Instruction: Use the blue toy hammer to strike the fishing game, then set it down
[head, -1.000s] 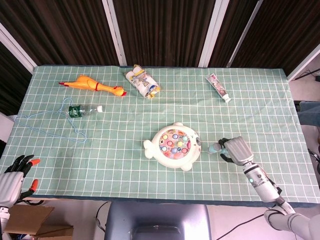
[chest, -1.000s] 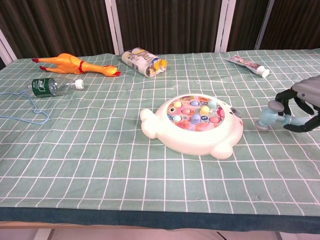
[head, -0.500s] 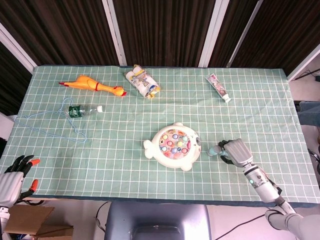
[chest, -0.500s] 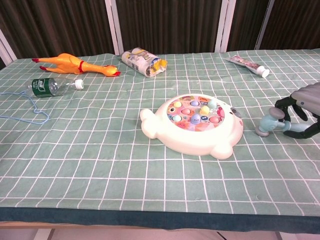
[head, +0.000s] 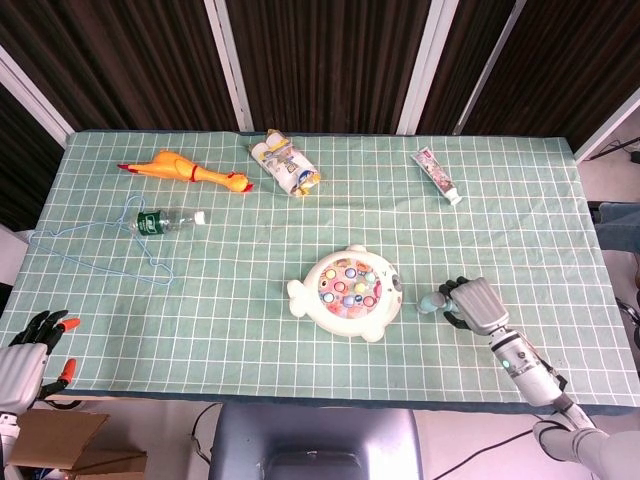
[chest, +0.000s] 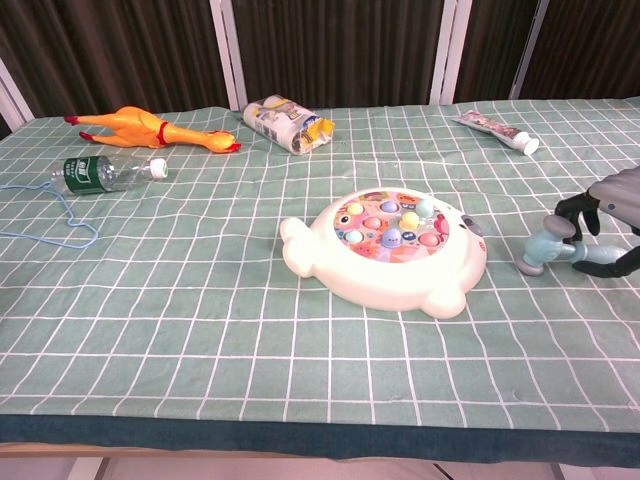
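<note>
Beside the fishing game (chest: 385, 250), the right hand (chest: 610, 218) has lowered the hammer (chest: 548, 249).

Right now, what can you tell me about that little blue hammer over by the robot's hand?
The blue toy hammer looks like light blue-grey plastic, with a stubby rounded head and a short handle. It lies low at the cloth, to the right of the fishing game and apart from it, head pointing toward the game. The right hand has its dark fingers curled around the handle, hiding part of it. Whether the head rests on the cloth cannot be told.
</note>
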